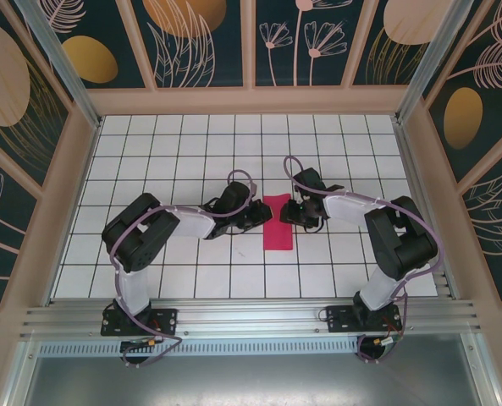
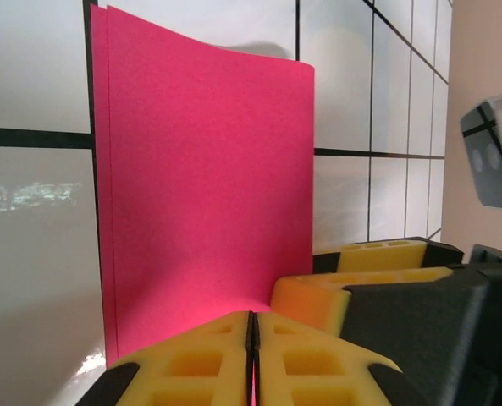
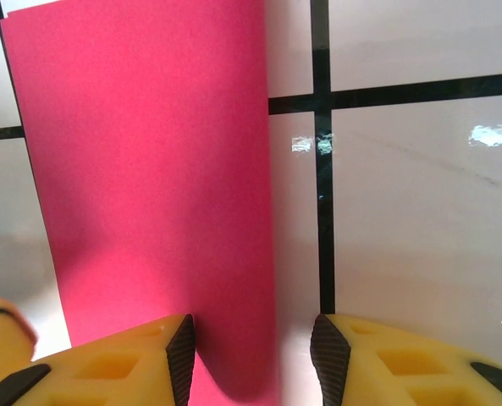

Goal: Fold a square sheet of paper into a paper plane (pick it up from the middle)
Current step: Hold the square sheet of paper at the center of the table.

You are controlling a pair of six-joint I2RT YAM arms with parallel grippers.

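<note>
Though folded double, paper (image 1: pixel 278 223) on tiles (image 1: pixel 191 152)

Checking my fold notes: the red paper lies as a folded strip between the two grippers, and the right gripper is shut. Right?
No. The right gripper is open: the right wrist view shows its fingers apart, the paper's long edge in the gap. The paper does lie as a folded strip between it and the left gripper.
</note>
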